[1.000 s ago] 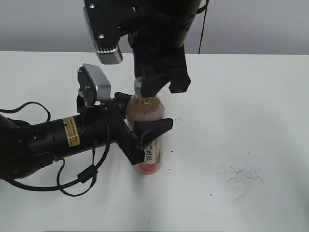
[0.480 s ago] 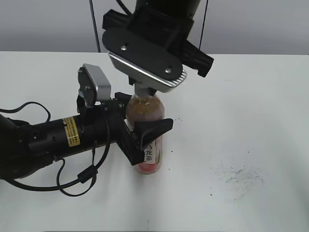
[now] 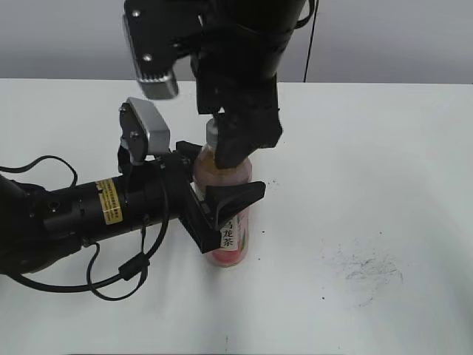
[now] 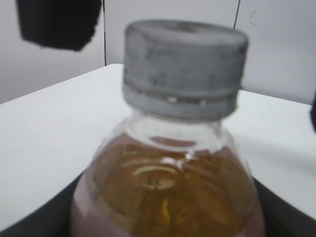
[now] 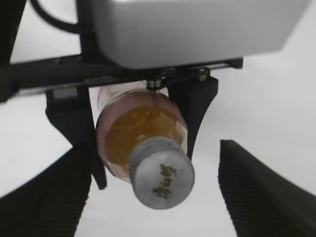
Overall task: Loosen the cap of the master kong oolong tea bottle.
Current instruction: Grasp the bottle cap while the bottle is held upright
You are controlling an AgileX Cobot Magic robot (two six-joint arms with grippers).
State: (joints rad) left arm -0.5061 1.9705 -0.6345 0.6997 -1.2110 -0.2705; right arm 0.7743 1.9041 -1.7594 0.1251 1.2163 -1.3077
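Master kong oolong tea bottle [image 3: 225, 214] upright on desk [image 3: 384, 185], my left tool [image 3: 222, 203] clamped round its body. Right tool [image 5: 155, 192] spread, straddling cap [image 5: 161, 173], not touching. Thin plastic, probably crushable; grip the ribbed cap sides.

The master kong oolong tea bottle [image 3: 228, 214] stands upright on the worktop [image 3: 369, 185], left of its middle. The left gripper [image 3: 222, 194] reaches in from the left, its fingers [image 3: 235, 198] on either side of the bottle's body. The cap [image 5: 161, 172] sits on top, between the spread fingers [image 5: 256, 190] of the right gripper [image 3: 238, 140], which hangs directly above.
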